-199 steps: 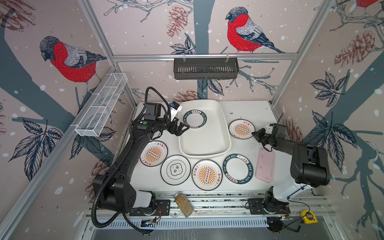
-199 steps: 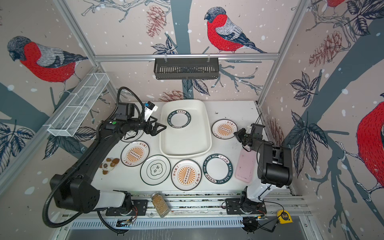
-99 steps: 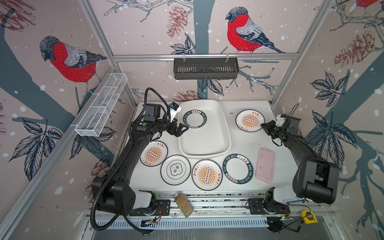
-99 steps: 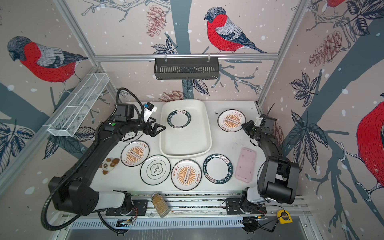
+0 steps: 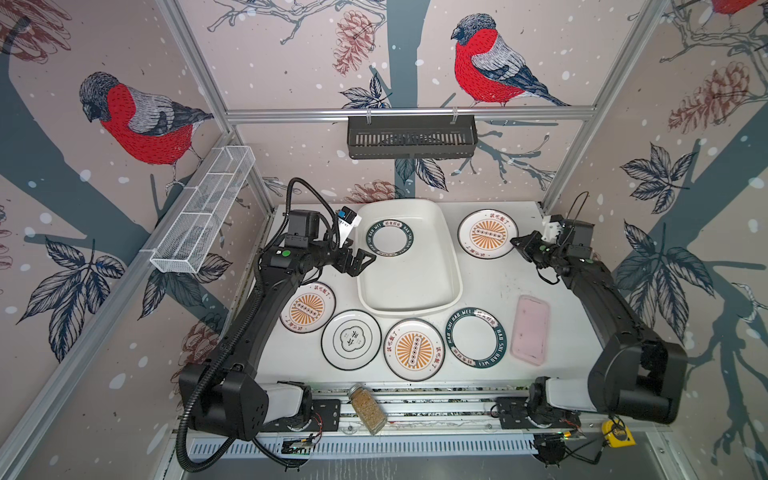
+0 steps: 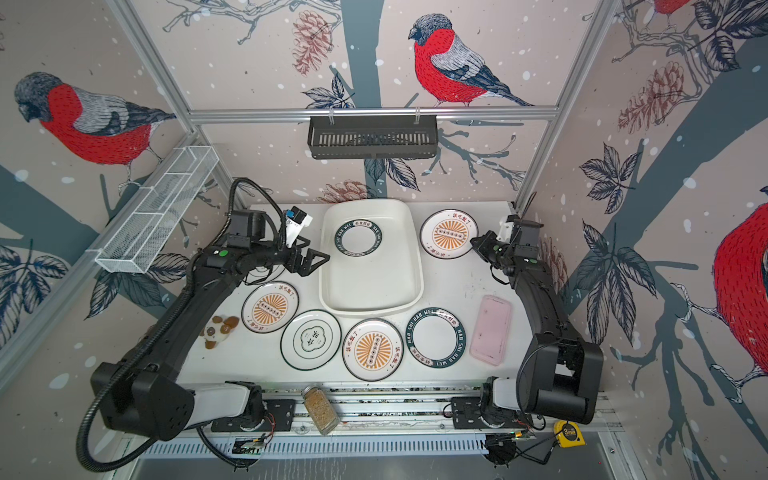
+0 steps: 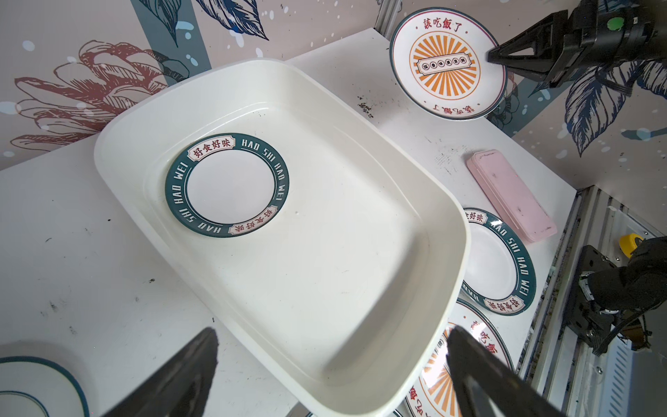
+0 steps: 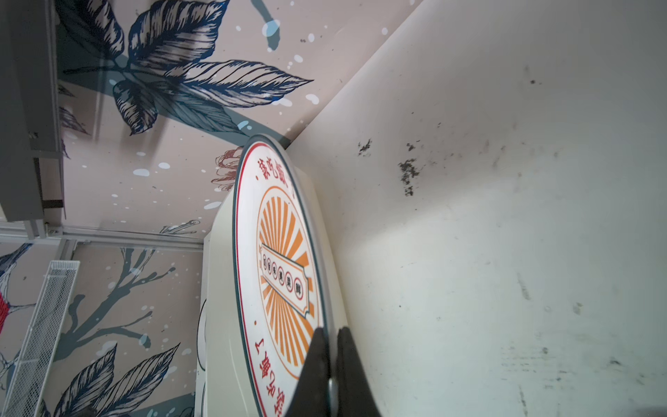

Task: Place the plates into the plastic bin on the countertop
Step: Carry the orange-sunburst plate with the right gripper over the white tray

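While clamped tight on the rim of a sunburst plate point(image 5: 488, 233), holds it tilted over the far right of the countertop point(image 5: 490, 282), beside the plastic bin point(image 5: 409, 278): right gripper point(image 5: 515, 240). Left gripper point(image 5: 365, 264): spread wide, gripping nothing, just beside the bin's left wall. Inside the bin, flat at its far end, one green-banded plate point(image 5: 390, 237). Along the near edge, flat, a row of four plates point(image 5: 413, 350).

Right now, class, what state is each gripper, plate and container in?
Left gripper: open, empty.
Right gripper: shut on rim of far sunburst plate.
Far sunburst plate: held, outside plastic bin.
Plastic bin: holds one green-rimmed plate.
Cloud plate: flat on countertop.
Spice jar: lying on its side.
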